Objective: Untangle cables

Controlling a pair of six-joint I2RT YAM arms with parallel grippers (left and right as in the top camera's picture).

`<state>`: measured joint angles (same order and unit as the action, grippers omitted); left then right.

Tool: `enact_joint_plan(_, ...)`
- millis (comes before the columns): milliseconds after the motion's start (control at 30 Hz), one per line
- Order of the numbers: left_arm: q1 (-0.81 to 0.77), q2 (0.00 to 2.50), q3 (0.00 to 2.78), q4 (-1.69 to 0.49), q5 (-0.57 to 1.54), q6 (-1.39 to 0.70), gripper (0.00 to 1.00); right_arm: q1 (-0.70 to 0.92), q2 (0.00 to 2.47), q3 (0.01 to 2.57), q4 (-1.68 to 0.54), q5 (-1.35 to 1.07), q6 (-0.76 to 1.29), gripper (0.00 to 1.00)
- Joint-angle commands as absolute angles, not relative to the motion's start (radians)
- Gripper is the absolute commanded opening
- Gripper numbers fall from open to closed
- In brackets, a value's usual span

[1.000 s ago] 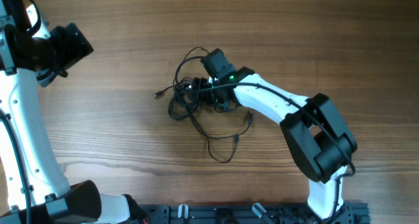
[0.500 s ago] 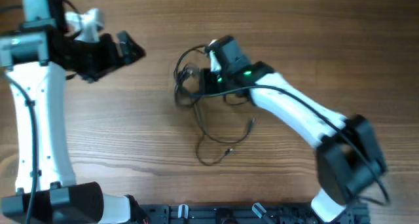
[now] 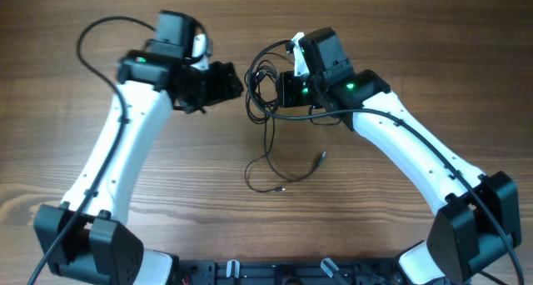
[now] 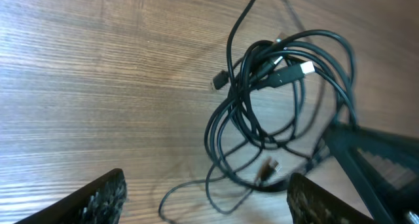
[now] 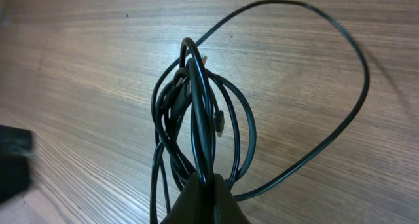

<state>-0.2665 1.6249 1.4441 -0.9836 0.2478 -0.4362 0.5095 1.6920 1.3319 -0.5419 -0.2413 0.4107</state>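
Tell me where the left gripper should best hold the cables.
Take the outer loop on the side of the cables facing the left gripper, coming from the left. The right gripper pinches the far side, so this loop bulges free.

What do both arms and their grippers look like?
Both arms have white links with black joints: left arm, right arm. A black wire runs along each; a green light glows near each wrist. Left gripper and right gripper are black.
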Motion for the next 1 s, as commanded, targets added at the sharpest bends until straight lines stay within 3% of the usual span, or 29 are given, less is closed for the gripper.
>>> enact_joint_plan(0,-0.357,1.657,1.417,-0.958,0.035,-0.591,0.79,0.513,1.654,1.343,-0.560,-0.242,0.366,0.04)
enact_joint_plan(400,-0.402,1.768,1.417,-0.866,-0.027,-0.637,0.75,0.533,1.597,1.343,-0.626,-0.255,0.341,0.04)
enact_joint_plan(967,-0.413,1.768,1.417,-0.843,0.096,-0.637,0.72,0.575,1.585,1.343,-0.645,-0.210,0.342,0.04)
